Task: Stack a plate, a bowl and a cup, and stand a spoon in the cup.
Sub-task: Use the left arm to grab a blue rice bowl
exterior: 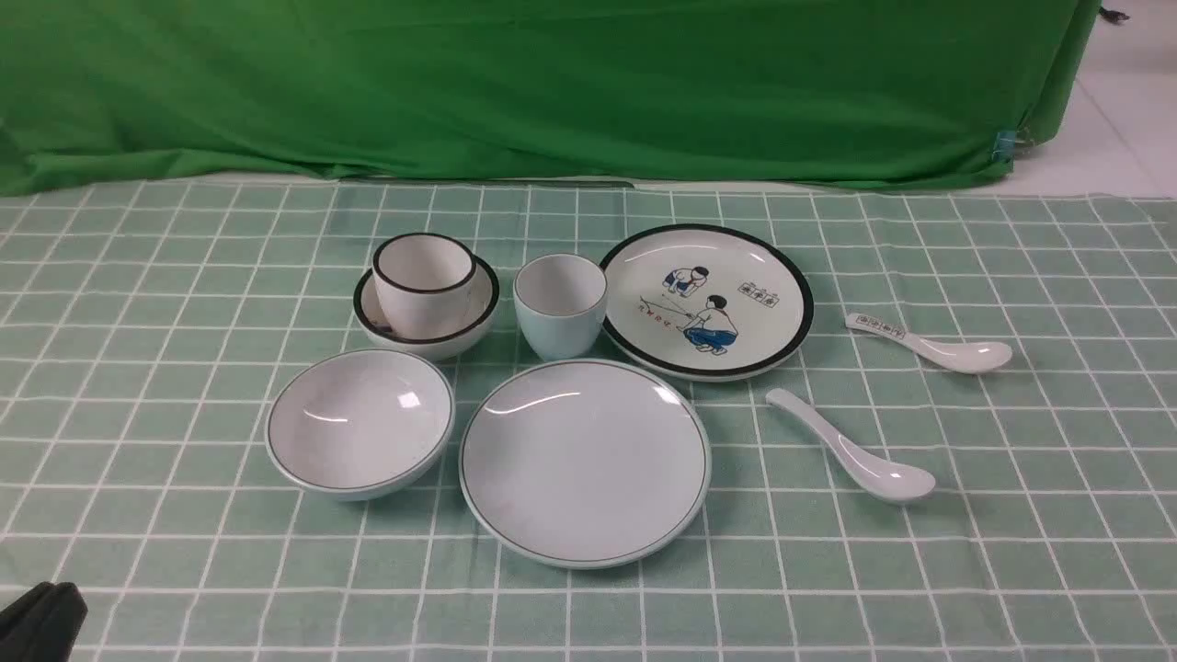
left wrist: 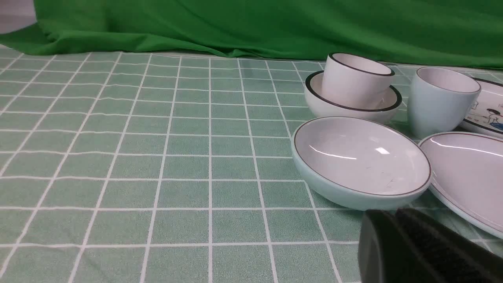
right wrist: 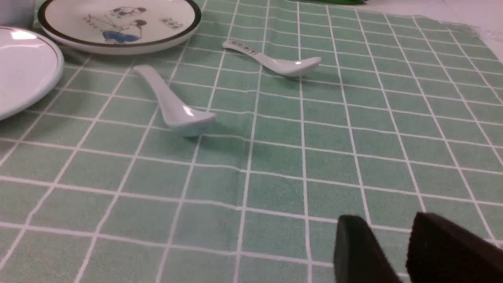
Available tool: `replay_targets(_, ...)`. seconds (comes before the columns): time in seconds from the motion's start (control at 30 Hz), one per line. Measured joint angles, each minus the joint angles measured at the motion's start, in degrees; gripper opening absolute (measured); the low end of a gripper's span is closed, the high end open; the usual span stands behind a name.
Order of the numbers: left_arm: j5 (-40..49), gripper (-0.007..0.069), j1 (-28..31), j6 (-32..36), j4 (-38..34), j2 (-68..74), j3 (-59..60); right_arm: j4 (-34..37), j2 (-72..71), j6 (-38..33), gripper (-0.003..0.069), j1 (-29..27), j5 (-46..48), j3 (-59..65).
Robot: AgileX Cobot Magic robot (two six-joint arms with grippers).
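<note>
Beside the cup (exterior: 559,305) stood a black-rimmed lookalike (exterior: 423,285), easily grabbed by mistake; left pincer (left wrist: 393,228) pressed together, right pincer (right wrist: 387,226) spread, empty.

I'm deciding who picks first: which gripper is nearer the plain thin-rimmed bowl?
Left. The left gripper sits on the robot's side of the bowl, off to its left. The right gripper is past the plate on the other side, facing the spoon.

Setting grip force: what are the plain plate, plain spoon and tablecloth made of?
Plain plate: probably glazed ceramic, possibly melamine; glossy, sharp light streaks. Plain spoon: likely the same; smooth white, bright glint in its scoop. Tablecloth: matte woven fabric; no shine, slight ripples.
</note>
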Motion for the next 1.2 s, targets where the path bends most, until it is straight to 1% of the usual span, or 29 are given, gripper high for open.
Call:
replay_targets(0.57, 0.0, 0.0017, 0.0, 0.0, 0.0, 0.0, 0.0, 0.0, 0.0, 0.0, 0.0241, 0.0, 0.0, 0.0)
replay_targets(0.67, -1.2, 0.0017, 0.0, 0.0, -0.5, 0.0, 0.0, 0.0, 0.0, 0.0, 0.0241, 0.0, 0.0, 0.0)
replay_targets(0.77, -6.5, 0.0017, 0.0, -3.6, -10.2, 0.0, 0.0, 0.0, 0.0, 0.0, 0.0241, 0.0, 0.0, 0.0)
replay_targets(0.8, -6.5, 0.0017, 0.0, -3.6, -10.2, 0.0, 0.0, 0.0, 0.0, 0.0, 0.0241, 0.0, 0.0, 0.0)
replay_targets(0.87, -11.9, 0.0017, 0.0, -8.6, -23.0, 0.0, 0.0, 0.0, 0.0, 0.0, 0.0241, 0.0, 0.0, 0.0)
replay_targets(0.9, -13.7, 0.0017, 0.0, -10.2, -26.4, 0.0, 0.0, 0.0, 0.0, 0.0, 0.0241, 0.0, 0.0, 0.0)
replay_targets(0.97, -16.7, 0.0017, 0.0, -13.5, -30.2, 0.0, 0.0, 0.0, 0.0, 0.0, 0.0241, 0.0, 0.0, 0.0)
replay_targets(1.03, -19.3, 0.0017, 0.0, -17.3, -31.6, 0.0, 0.0, 0.0, 0.0, 0.0, 0.0241, 0.0, 0.0, 0.0)
replay_targets(1.1, -20.0, 0.0017, 0.0, -19.6, -31.2, 0.0, -0.1, 0.0, 0.0, 0.0, 0.0241, 0.0, 0.0, 0.0)
replay_targets(1.17, -15.8, 0.0017, -0.4, -21.8, -25.5, -0.1, -3.5, 0.0, 0.0, 0.0, 0.0241, 0.0, 0.0, 0.0)
replay_targets(1.2, -15.8, 0.0017, -0.4, -21.9, -25.5, -0.1, -3.5, 0.0, 0.0, 0.0, 0.0241, 0.0, 0.0, 0.0)
